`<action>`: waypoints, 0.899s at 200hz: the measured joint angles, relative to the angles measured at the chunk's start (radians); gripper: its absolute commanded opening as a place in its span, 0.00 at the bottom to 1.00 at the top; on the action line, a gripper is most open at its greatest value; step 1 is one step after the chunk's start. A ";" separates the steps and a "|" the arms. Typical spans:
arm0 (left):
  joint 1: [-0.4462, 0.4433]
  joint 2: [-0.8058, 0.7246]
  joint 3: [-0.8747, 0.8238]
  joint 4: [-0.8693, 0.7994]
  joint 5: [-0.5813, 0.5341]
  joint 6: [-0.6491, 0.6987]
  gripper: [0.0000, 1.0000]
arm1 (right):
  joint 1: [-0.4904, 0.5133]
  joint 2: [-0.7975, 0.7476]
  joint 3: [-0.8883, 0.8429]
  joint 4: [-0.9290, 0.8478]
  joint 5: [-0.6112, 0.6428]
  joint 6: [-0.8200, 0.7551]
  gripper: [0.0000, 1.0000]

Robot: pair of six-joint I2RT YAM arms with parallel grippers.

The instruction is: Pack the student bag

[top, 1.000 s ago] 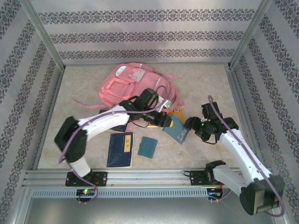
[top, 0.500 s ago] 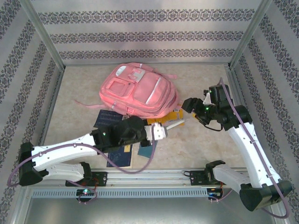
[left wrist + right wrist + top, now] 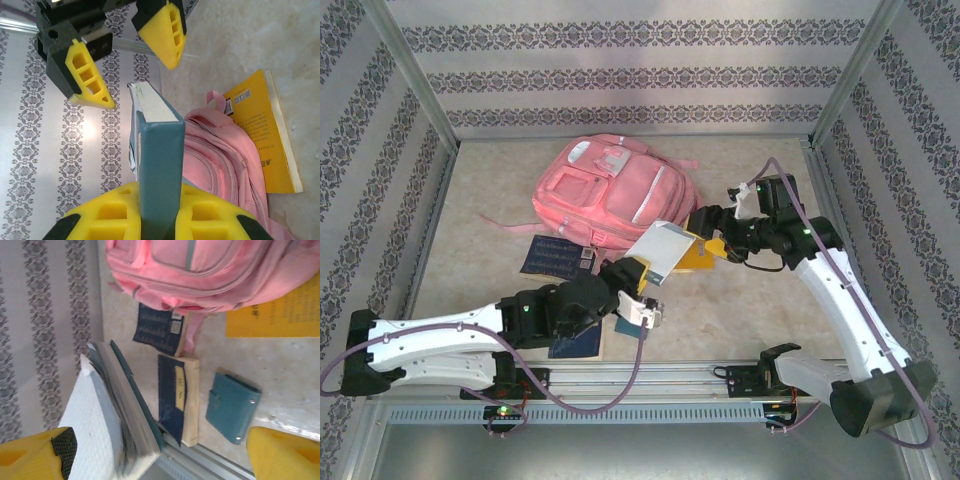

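The student bag (image 3: 615, 195) is a large pink backpack lying flat at the back of the table; it also shows as the pink bag (image 3: 225, 165) and the same bag (image 3: 200, 270) in the wrist views. My left gripper (image 3: 638, 272) is shut on a teal book (image 3: 662, 248) and holds it off the table, spine towards the left wrist camera (image 3: 157, 165). My right gripper (image 3: 708, 233) stands open at the book's free end. Its yellow fingers (image 3: 90, 75) flank that end with gaps on both sides. In the right wrist view the book (image 3: 115, 420) lies between the open jaws.
A yellow book (image 3: 698, 257) lies beside the bag's near right corner. A dark patterned notebook (image 3: 555, 255) sits left of centre. A navy book with a yellow label (image 3: 177, 397) and a teal wallet (image 3: 232, 407) lie near the front rail. Patterned walls close in three sides.
The left arm has risen and swung the teal book up off the table, tilted towards the right arm. The right gripper has moved back towards the bag and opened wider.
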 measured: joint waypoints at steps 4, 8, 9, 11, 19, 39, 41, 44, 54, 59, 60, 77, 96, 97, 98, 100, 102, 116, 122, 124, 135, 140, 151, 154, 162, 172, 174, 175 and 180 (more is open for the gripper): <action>-0.005 -0.009 -0.008 -0.002 -0.002 0.005 0.00 | 0.000 0.004 -0.011 0.014 -0.023 0.000 0.87; -0.008 -0.016 -0.014 -0.003 -0.002 0.008 0.00 | 0.000 0.008 -0.022 0.027 -0.041 0.001 0.86; -0.009 -0.019 -0.016 -0.003 -0.003 0.010 0.00 | 0.000 0.009 -0.024 0.031 -0.045 0.001 0.86; -0.010 -0.022 -0.018 -0.004 -0.002 0.011 0.00 | 0.000 0.012 -0.031 0.038 -0.055 0.002 0.86; -0.016 -0.039 -0.029 -0.007 -0.002 0.015 0.00 | 0.005 0.023 -0.061 0.077 -0.099 0.014 0.83; -0.018 -0.080 -0.044 -0.021 0.000 0.021 0.00 | 0.025 0.047 -0.146 0.190 -0.204 0.070 0.78; -0.018 -0.085 -0.046 -0.026 0.002 0.021 0.00 | 0.028 0.048 -0.155 0.201 -0.212 0.077 0.78; -0.018 -0.091 -0.047 -0.031 0.002 0.021 0.00 | 0.032 0.050 -0.166 0.216 -0.225 0.088 0.77; -0.023 -0.113 -0.055 -0.050 0.007 0.021 0.00 | 0.047 0.055 -0.198 0.259 -0.261 0.113 0.74; -0.023 -0.123 -0.060 -0.059 0.012 0.021 0.00 | 0.051 0.055 -0.211 0.277 -0.277 0.124 0.73; -0.024 -0.124 -0.060 -0.060 0.013 0.021 0.00 | 0.052 0.056 -0.212 0.279 -0.279 0.126 0.73; -0.024 -0.146 -0.070 -0.086 0.030 0.021 0.00 | 0.059 0.056 -0.251 0.351 -0.326 0.175 0.69; -0.024 -0.161 -0.076 -0.110 0.047 0.020 0.00 | 0.064 0.056 -0.288 0.450 -0.367 0.253 0.65; -0.024 -0.162 -0.076 -0.110 0.048 0.020 0.00 | 0.064 0.056 -0.290 0.454 -0.368 0.256 0.65; -0.024 -0.162 -0.076 -0.111 0.047 0.020 0.00 | 0.064 0.056 -0.292 0.463 -0.371 0.261 0.65; -0.024 -0.164 -0.076 -0.113 0.050 0.020 0.00 | 0.064 0.056 -0.295 0.478 -0.375 0.273 0.65; -0.024 -0.166 -0.077 -0.114 0.052 0.020 0.00 | 0.064 0.056 -0.299 0.491 -0.377 0.285 0.64; -0.025 -0.176 -0.080 -0.124 0.063 0.017 0.00 | 0.070 0.056 -0.316 0.581 -0.395 0.357 0.61; -0.025 -0.179 -0.083 -0.126 0.066 0.016 0.00 | 0.074 0.056 -0.322 0.621 -0.401 0.388 0.60; -0.025 -0.180 -0.084 -0.126 0.066 0.016 0.00 | 0.075 0.056 -0.323 0.629 -0.401 0.396 0.60; -0.026 -0.185 -0.089 -0.132 0.075 0.016 0.00 | 0.095 0.056 -0.329 0.699 -0.404 0.454 0.59; -0.027 -0.186 -0.092 -0.134 0.077 0.016 0.00 | 0.107 0.056 -0.333 0.727 -0.405 0.475 0.59; -0.029 -0.187 -0.095 -0.140 0.080 0.015 0.00 | 0.140 0.056 -0.337 0.773 -0.403 0.513 0.55; -0.029 -0.187 -0.095 -0.140 0.081 0.015 0.00 | 0.151 0.056 -0.338 0.785 -0.404 0.519 0.53; -0.029 -0.187 -0.095 -0.140 0.081 0.015 0.00 | 0.172 0.056 -0.343 0.803 -0.404 0.537 0.50; -0.029 -0.188 -0.095 -0.140 0.081 0.015 0.00 | 0.188 0.056 -0.356 0.827 -0.404 0.557 0.43; -0.029 -0.189 -0.095 -0.140 0.082 0.015 0.00 | 0.191 0.056 -0.359 0.830 -0.406 0.555 0.42; -0.029 -0.189 -0.095 -0.140 0.082 0.015 0.00 | 0.192 0.056 -0.360 0.832 -0.406 0.557 0.41; -0.029 -0.189 -0.095 -0.140 0.082 0.015 0.00 | 0.195 0.056 -0.369 0.841 -0.406 0.566 0.36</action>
